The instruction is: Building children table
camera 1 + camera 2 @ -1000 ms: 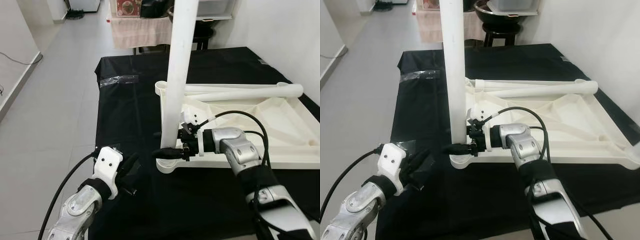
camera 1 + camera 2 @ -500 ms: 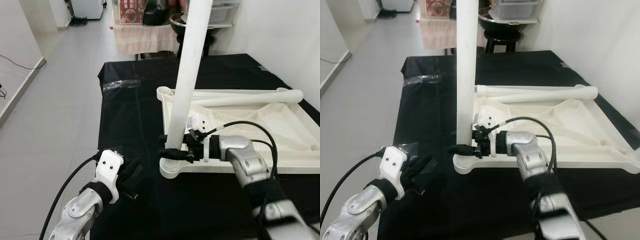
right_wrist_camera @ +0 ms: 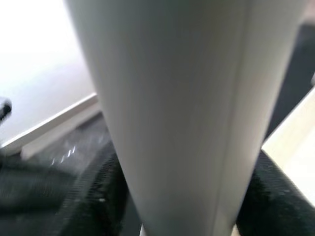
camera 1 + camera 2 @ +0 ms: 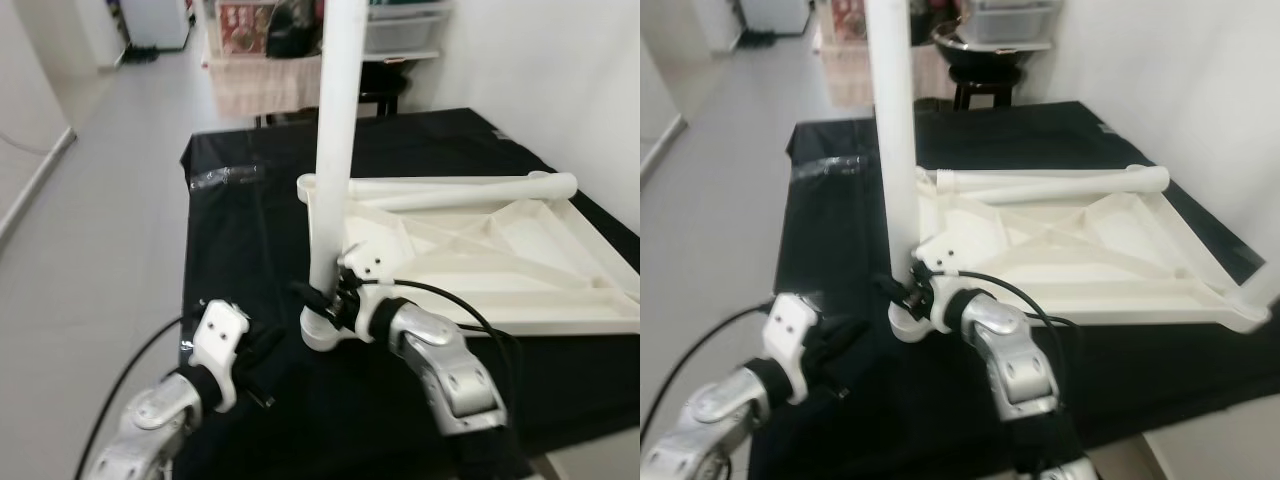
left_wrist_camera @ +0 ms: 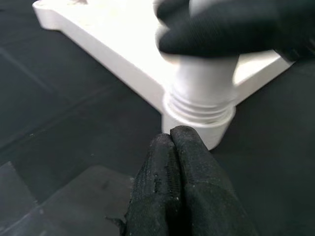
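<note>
Left eye view shows you a white tabletop (image 4: 500, 260) lying upside down on the black-covered desk (image 4: 250, 230). One white leg (image 4: 333, 150) stands upright in the corner socket (image 4: 325, 330) nearest the robot. Your right pincer (image 4: 318, 298) grips that leg just above the socket, one black finger on each side. In the left wrist view you see the thread at the leg's foot. A second leg (image 4: 470, 187) lies across the tabletop's far edge. Your left pincer (image 4: 262, 352) hovers closed and empty above the cloth, near the socket.
</note>
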Available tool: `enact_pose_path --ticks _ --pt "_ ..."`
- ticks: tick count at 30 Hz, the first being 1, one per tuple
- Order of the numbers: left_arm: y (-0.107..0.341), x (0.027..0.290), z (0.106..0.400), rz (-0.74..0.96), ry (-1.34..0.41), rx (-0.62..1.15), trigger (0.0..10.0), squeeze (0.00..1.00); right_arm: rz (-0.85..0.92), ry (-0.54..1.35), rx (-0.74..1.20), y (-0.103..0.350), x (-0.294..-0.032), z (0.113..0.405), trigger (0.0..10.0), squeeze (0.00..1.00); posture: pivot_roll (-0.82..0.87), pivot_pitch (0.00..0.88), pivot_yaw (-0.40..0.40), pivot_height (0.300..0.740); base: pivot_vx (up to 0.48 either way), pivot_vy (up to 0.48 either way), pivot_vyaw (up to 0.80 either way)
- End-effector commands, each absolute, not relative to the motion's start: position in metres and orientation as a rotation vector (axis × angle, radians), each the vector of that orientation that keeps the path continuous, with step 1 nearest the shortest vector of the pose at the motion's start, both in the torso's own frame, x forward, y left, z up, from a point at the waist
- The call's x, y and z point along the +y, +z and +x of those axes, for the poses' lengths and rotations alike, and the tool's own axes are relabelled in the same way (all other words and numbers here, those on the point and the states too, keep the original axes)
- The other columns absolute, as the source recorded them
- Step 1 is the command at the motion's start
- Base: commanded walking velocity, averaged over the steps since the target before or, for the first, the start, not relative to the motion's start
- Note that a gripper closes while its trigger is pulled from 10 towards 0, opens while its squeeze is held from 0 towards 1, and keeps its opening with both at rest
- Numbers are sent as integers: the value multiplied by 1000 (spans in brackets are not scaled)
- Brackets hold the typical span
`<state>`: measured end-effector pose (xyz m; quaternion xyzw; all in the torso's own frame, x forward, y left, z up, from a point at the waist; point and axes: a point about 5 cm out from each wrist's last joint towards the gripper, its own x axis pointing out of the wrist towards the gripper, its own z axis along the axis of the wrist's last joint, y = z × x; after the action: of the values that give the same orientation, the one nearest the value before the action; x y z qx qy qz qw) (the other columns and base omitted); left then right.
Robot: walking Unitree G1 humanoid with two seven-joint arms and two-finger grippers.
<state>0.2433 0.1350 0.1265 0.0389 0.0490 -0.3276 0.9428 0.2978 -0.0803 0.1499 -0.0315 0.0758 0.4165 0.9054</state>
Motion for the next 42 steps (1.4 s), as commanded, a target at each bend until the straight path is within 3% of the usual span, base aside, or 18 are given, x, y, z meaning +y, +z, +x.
enact_pose_path --ticks 1,4,5,11,18,19,20,21,22,28,33,35,36,39,40,42 --pt "122 137 244 104 -668 133 10000 0 -53 945 188 145 -71 291 10000 1000 26 61 -27 740 0 0 0" --pt "121 136 245 122 -669 141 10000 0 -23 1104 139 156 -71 289 10000 1000 44 47 -32 740 0 0 0" --pt "120 135 245 127 -670 142 10000 0 -32 1193 124 160 -74 291 10000 35 45 44 -33 740 0 0 0" --pt "119 133 245 131 -667 139 10000 0 -99 1404 173 160 -90 307 10000 0 41 37 -36 740 0 0 0" --pt "119 128 244 118 -664 122 10000 0 -117 1436 194 172 -98 332 10000 0 38 28 -53 740 0 0 0" --pt "119 127 244 114 -664 119 10000 0 -113 1445 192 176 -99 335 9294 0 30 26 -56 740 0 0 0" --pt "119 127 244 114 -664 119 10000 0 -113 1445 192 176 -99 335 9294 0 30 26 -56 740 0 0 0" --pt "120 126 244 112 -664 115 10000 0 -104 1461 188 179 -99 338 4196 0 27 26 -56 740 0 0 0" --pt "120 125 243 104 -666 107 10000 0 -98 1480 183 183 -100 341 0 0 23 29 -62 740 0 0 0" --pt "121 122 242 81 -667 96 10000 0 -88 1533 150 191 -104 340 0 0 15 40 -61 740 0 0 0" --pt "123 122 242 75 -664 90 10000 0 -106 1465 157 179 -110 333 0 0 -7 53 -59 740 0 0 0" --pt "124 123 241 72 -664 86 10000 0 -88 1220 145 167 -110 328 0 0 -19 62 -69 740 0 0 0" --pt "124 123 241 72 -664 86 10000 0 -88 1220 145 167 -110 328 0 0 -19 62 -69 740 0 0 0" --pt "126 125 241 52 -659 68 10000 0 137 721 164 149 -102 324 0 0 -32 68 -70 740 0 0 0" --pt "130 127 242 21 -653 47 10000 0 -15 747 172 137 -90 309 0 0 -42 77 -51 740 0 0 0" --pt "131 128 242 15 -656 36 10000 0 -20 750 171 137 -91 312 0 0 -54 70 -44 740 0 0 0"
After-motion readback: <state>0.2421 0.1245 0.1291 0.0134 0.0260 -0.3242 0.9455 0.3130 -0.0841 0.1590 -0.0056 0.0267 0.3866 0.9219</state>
